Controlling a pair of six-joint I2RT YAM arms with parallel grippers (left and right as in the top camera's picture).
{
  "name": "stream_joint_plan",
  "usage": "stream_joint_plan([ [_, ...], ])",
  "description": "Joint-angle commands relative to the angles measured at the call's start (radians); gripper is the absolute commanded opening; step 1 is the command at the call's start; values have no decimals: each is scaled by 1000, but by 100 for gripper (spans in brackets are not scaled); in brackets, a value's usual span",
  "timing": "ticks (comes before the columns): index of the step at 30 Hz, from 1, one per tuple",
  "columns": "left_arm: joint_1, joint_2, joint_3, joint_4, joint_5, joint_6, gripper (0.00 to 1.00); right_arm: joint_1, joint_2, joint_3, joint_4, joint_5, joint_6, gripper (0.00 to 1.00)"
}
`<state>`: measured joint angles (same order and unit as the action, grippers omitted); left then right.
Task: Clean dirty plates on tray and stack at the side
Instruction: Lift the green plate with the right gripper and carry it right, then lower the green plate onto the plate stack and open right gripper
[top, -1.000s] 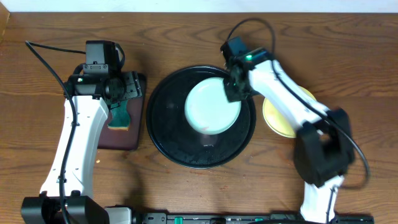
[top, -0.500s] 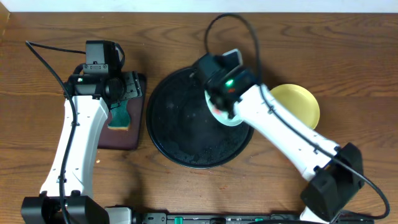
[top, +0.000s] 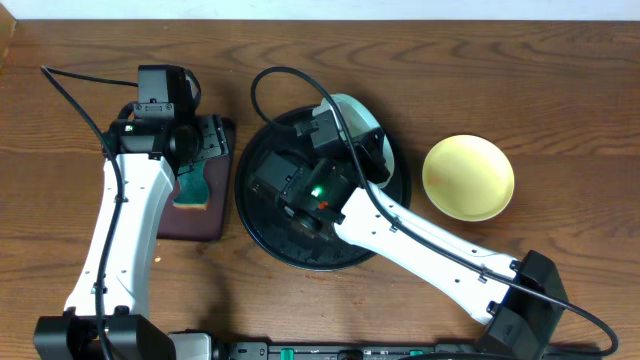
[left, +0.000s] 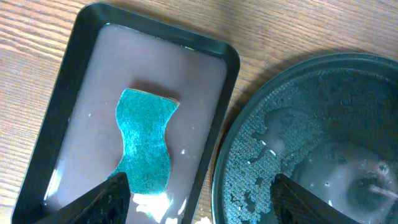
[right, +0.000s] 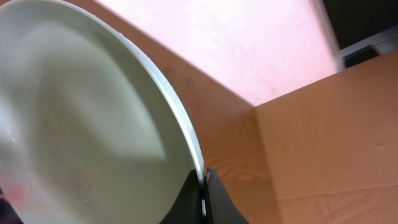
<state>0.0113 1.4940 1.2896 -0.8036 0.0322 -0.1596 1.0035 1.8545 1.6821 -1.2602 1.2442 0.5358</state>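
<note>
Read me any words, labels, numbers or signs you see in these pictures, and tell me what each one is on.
None: no readable text in any view.
The yellow plate, mint plate, black tray, brown tray and sponge bear no print.
The right arm shows only a green and a red light, no lettering.

A sponge soaks in a small tray on a wooden table

A teal sponge (left: 144, 148) with a pinched waist lies flat in the dark brown rectangular tray (left: 163, 31) – a shallow dish with rounded corners, holding a thin layer of cloudy liquid that reaches its walls. A tan edge shows at one end of the sponge. The tray stands lengthwise on the brown wood-grain table (top: 560, 90), near its left side. A cardboard box (right: 323, 137) shows in the right wrist view.
</note>
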Motion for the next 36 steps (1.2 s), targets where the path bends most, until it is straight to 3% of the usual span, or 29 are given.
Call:
stream_joint_plan([
  [1,3,4,10,1,10,2,73,6,-12,5,-5,118,32,1],
  [12,3,4,10,1,10,2,73,1,-12,5,-32,105,85,1],
  [16,3,4,10,1,10,2,73,-49,-12,5,-60,-60,114,1],
  [24,3,4,10,1,10,2,73,-283,-15,5,-67,-488,21,1],
  [29,3,4,10,1,10,2,73,-475,-32,5,-44,-698,-145,1],
  [36,3,4,10,1,10,2,73,-807,-48,5,-7,-1134,-359,1],
])
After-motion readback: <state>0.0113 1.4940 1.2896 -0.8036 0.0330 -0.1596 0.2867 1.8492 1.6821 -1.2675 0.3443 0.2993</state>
